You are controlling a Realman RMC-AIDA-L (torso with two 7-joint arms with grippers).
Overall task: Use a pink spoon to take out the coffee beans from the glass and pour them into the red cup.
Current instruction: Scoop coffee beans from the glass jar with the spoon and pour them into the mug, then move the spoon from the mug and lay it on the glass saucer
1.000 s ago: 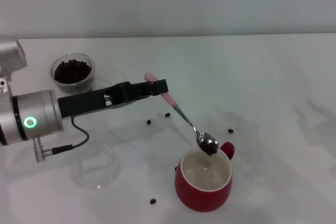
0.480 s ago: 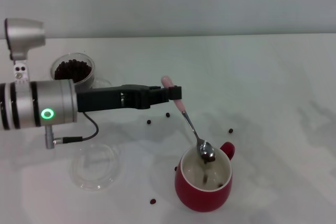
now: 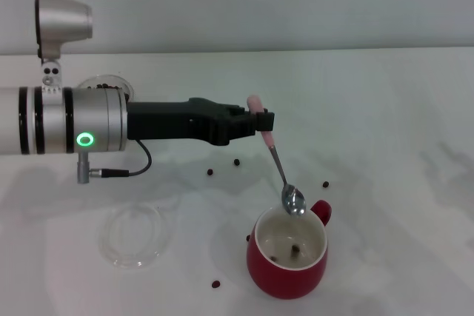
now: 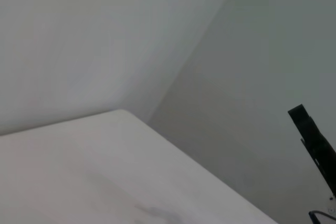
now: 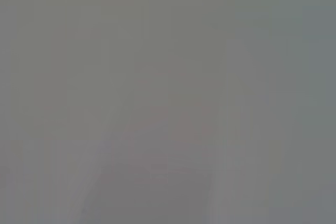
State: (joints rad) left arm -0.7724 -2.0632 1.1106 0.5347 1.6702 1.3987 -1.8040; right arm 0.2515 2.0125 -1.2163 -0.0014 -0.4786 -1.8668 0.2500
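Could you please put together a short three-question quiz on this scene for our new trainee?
1. True or false: the left end effector grips the pink spoon by its pink handle.
2. Where is the spoon's bowl? A) over the far rim of the red cup; B) inside the glass; C) flat on the table.
3. Fill in: besides the coffee beans lying inside the red cup, several loose beans lie on the ____.

Key:
1. True; the spoon hangs steeply, bowl downward.
2. A.
3. Table: a few between the arm and the cup, others beside and in front of it.
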